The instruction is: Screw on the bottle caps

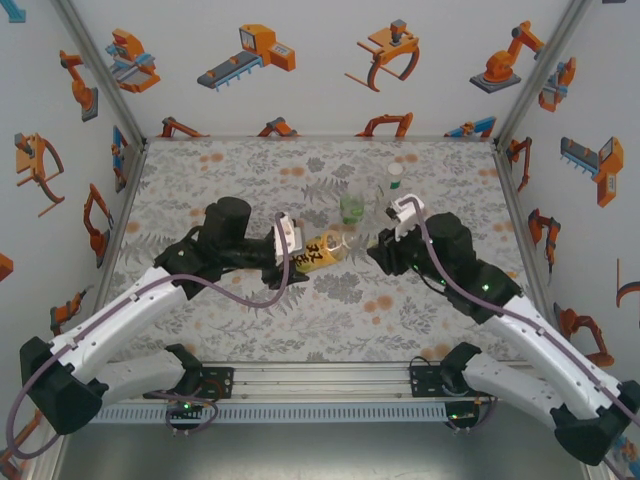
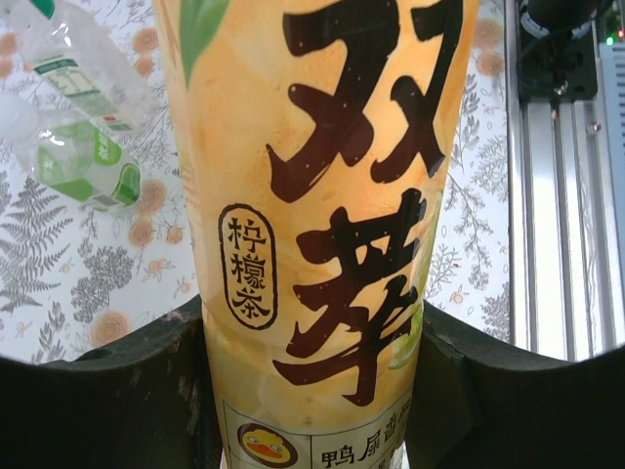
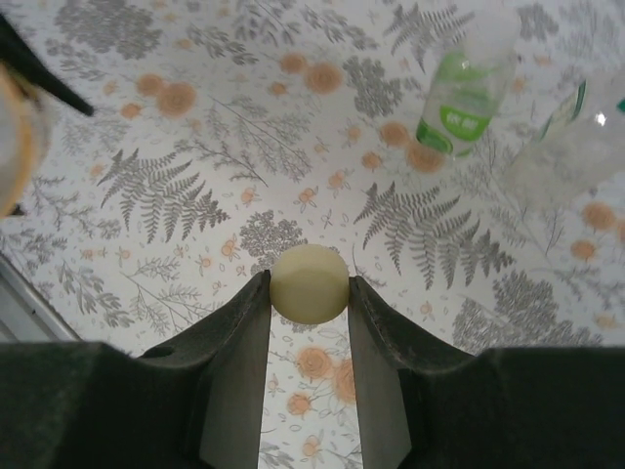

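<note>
Left pincer (image 1: 297,243) is clamped on the yellow bottle (image 1: 326,250), mid-bench (image 1: 200,160), bottle tilted with its free end pointing at the right arm. It is held clear of the bench.

On the left wrist cam the yellow bottle (image 2: 322,225) sits between both fingers (image 2: 107,401), label with big brown characters facing the lens. Its top and bottom are cut off by the frame, so the neck can't be read. The rail (image 2: 557,215) runs down the right side.

Behind the gap between the arms, farther up the bench, stands the green-label bottle (image 1: 352,205). Just right of it is the clear bottle (image 1: 395,190) with a white cap (image 1: 396,171) on top. Both stand beyond the pincers, not between them.

Right pincer (image 3: 310,293) grips the pale cap (image 3: 310,283) at the fingertips, near the yellow bottle's free end. From above, the tips of the right pincer (image 1: 382,247) stick out past the wrist.

On the right wrist cam the green-label bottle (image 3: 459,98) and clear bottle (image 3: 576,147) are upper right with their tops cropped. The blurred yellow bottle (image 3: 14,147) is a sliver at the left edge, hard to make out.
</note>
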`<state>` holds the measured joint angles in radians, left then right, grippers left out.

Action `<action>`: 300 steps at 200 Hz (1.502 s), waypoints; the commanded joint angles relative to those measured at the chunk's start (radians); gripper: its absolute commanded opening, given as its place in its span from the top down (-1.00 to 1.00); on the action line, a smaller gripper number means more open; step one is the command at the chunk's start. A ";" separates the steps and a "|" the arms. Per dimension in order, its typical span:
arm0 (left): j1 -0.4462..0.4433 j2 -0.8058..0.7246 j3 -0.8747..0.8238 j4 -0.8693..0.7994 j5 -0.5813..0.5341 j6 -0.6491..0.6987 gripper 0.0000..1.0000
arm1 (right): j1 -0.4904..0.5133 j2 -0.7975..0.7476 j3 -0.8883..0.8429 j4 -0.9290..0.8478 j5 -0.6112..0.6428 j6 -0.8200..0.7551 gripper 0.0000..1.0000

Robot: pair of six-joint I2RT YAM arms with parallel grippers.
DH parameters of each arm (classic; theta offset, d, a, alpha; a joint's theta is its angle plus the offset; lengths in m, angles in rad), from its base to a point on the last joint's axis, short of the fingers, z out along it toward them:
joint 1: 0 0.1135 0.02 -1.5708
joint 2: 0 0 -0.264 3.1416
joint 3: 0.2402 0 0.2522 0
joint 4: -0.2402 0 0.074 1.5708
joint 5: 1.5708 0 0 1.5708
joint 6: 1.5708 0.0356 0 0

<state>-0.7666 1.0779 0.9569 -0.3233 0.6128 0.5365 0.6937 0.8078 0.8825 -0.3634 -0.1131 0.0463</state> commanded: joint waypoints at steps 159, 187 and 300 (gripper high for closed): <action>-0.023 -0.013 -0.015 -0.109 0.084 0.239 1.00 | -0.005 -0.138 0.070 -0.011 -0.612 -0.417 0.53; -0.030 -0.012 -0.013 -0.118 0.083 0.245 1.00 | -0.005 -0.129 0.083 0.003 -0.624 -0.415 0.54; -0.054 -0.011 -0.011 -0.134 0.083 0.266 1.00 | -0.001 -0.066 0.125 0.003 -0.683 -0.412 0.55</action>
<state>-0.8093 1.0782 0.9470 -0.4419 0.6624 0.7692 0.6941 0.7341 0.9646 -0.3836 -0.7597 -0.3531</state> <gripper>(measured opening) 0.548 0.358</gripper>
